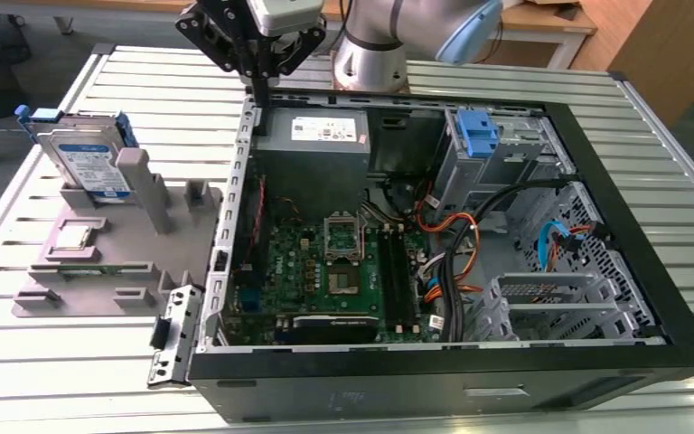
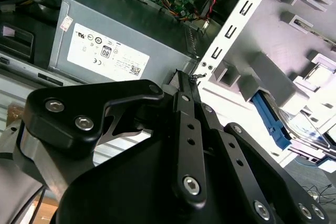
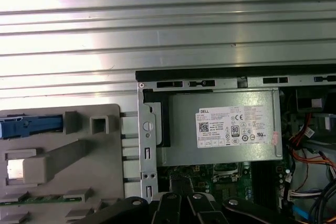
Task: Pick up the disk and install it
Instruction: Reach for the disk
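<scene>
A silver slatted metal table [image 1: 58,380] takes up most of the exterior view. Most of its middle and right is covered by a black computer tower case [image 1: 444,362], lying on its side with the side panel off and the green board and cables showing. At the left of the frame a flat grey plastic holder plate [image 1: 94,271] with upright posts lies on the table just beside the case. Inside the case, at upper centre, sits a grey metal power-supply box with a white sticker [image 1: 314,136].

The disk [image 1: 82,163], a rectangular silver hard drive with a white-and-blue label and blue plastic rails, stands on edge in the holder at the upper left, its blue handle end uppermost. At the upper right, a lone blue plastic bracket [image 1: 476,136] sits in the drive cage.

The black gripper [image 1: 250,77] hangs at top centre above the case's back wall, near the power supply and apart from the disk. Its fingers are closed together with nothing between them.

To me the disk looks stiff, fairly heavy and smooth-faced, and likely to suffer from a knock. The rails look thin and springy. I'd say the safest hold is across the two flat faces on the part standing clear of the holder, with a firm squeeze.
</scene>
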